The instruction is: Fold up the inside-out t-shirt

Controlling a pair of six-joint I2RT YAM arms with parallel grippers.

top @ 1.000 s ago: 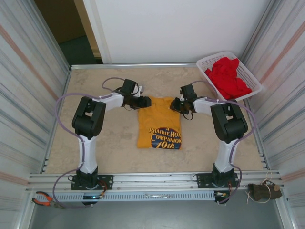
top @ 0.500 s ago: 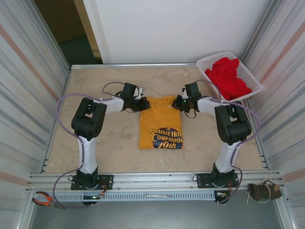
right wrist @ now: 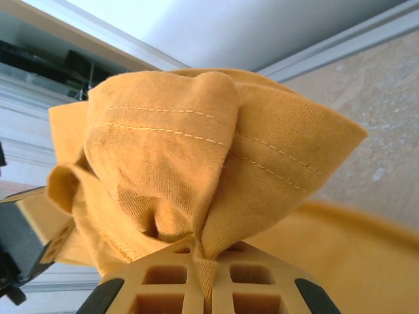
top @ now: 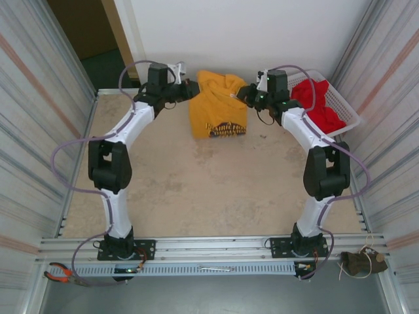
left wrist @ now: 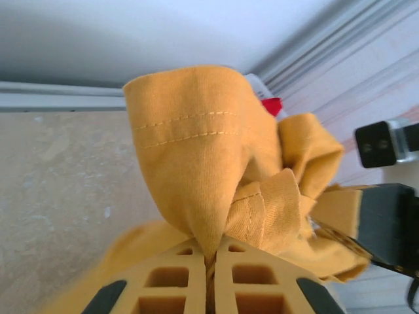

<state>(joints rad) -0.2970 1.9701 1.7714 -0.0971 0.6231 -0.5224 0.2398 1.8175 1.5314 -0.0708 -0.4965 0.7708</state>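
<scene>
The mustard-yellow t-shirt (top: 216, 104) hangs at the far end of the table, lifted by two corners, its dark printed lettering facing the camera near its lower edge. My left gripper (top: 191, 88) is shut on its left top corner; a stitched hem bunches above the closed fingers (left wrist: 211, 252). My right gripper (top: 243, 93) is shut on the right top corner, with hemmed cloth (right wrist: 216, 157) pinched between its fingers (right wrist: 204, 258). Both arms reach far forward and raised.
A white basket (top: 340, 98) holding a bright red garment (top: 321, 104) stands at the back right, close behind the right arm. White wall rises just behind the shirt. Corrugated panels line both sides. Pliers (top: 62, 273) lie on the front rail at left.
Both grippers closed on the shirt's upper corners where it lay flat mid-table, then lifted it and carried it to the far end, where it now hangs.
</scene>
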